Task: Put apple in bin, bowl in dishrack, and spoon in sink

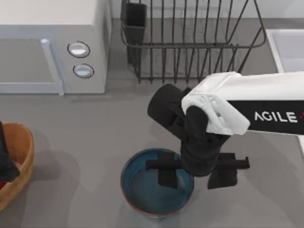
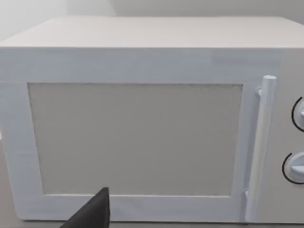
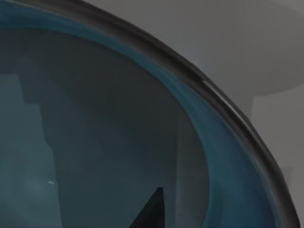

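Grey worktop (image 1: 85, 142) carries the round deep blue-teal bowl (image 1: 142, 190) at its front centre. Right gripper (image 1: 197, 173) straddles the right rim, jaws wide, holding nothing. Close squarely on the rim before lifting toward the dark wire dishrack (image 1: 190, 42).

The grey table (image 1: 95, 142) carries a white microwave (image 1: 52, 47) at back left, the dishrack (image 1: 190, 42) beside it, the bin (image 1: 16, 161) at left edge, and the bowl (image 1: 147, 190) near front.
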`<state>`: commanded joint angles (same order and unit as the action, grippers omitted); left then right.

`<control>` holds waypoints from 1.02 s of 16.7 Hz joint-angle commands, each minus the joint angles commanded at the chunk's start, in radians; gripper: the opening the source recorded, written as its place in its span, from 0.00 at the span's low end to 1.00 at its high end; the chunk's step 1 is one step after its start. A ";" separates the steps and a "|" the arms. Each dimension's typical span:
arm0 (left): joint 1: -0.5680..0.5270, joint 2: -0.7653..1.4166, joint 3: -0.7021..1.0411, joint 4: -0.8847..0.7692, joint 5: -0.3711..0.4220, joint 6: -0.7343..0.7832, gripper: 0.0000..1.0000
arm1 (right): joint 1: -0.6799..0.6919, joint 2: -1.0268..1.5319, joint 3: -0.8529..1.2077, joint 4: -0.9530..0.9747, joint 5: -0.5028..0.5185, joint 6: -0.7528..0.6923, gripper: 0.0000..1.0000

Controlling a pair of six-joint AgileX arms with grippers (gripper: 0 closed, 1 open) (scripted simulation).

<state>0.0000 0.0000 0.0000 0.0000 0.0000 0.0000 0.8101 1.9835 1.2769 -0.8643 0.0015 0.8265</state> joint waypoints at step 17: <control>0.000 0.000 0.000 0.000 0.000 0.000 1.00 | 0.000 -0.007 0.017 -0.016 0.000 0.001 0.00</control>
<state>0.0000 0.0000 0.0000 0.0000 0.0000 0.0000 0.8102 1.9768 1.2942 -0.8808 0.0018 0.8273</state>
